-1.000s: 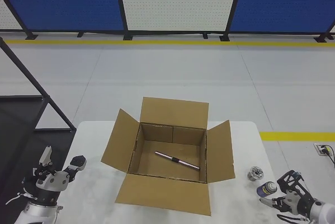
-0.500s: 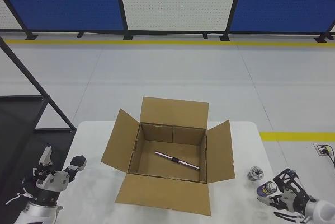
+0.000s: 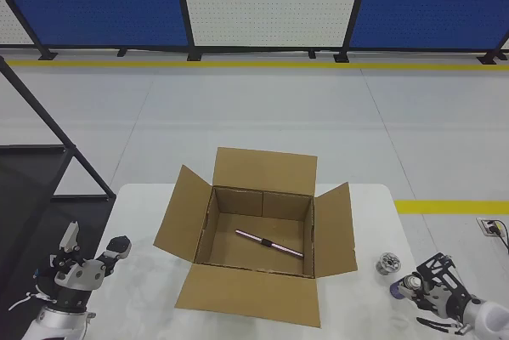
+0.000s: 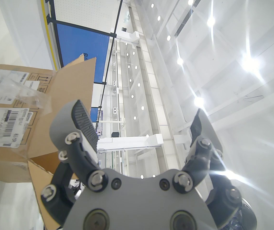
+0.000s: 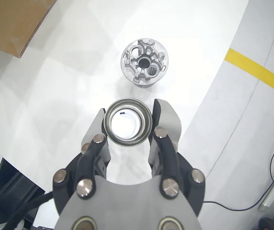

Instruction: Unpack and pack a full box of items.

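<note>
Right wrist view: right gripper clenched on upright steel-rimmed spray can, right of open brown cardboard box; keep can vertical, avoid nudging 1 grey metal hub nearby; left gripper spread wide, left of box.

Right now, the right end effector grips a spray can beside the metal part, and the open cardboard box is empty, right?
Not empty: the top view shows a slim rod inside the cardboard box. The right end effector does grip the spray can beside the metal part.

Black rack beside table; blue partitions.
</note>
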Tool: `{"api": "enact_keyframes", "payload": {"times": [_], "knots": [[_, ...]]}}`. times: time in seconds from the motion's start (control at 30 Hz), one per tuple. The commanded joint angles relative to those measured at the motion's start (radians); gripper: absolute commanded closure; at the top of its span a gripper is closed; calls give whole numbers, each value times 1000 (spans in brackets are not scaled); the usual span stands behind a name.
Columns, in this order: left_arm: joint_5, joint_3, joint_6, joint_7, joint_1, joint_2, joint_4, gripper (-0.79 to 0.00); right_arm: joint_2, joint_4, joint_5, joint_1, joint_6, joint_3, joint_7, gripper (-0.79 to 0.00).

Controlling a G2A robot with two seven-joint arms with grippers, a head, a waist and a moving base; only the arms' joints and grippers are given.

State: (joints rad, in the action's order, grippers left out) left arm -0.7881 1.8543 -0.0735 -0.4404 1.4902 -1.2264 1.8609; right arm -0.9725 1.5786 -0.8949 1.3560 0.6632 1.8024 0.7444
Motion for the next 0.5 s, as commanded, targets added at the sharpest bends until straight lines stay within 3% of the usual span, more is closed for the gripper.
{"api": "enact_keyframes", "payload": {"times": [0.0,0.2,0.47], "knots": [[0,0,0,0,0,0,0,-785,4,33,5,17,-1,29,-13,0],[0,0,0,0,0,0,0,-785,14,262,46,112,20,171,-72,0],[0,0,0,0,0,0,0,-785,23,718,97,159,24,282,-84,0]]}}
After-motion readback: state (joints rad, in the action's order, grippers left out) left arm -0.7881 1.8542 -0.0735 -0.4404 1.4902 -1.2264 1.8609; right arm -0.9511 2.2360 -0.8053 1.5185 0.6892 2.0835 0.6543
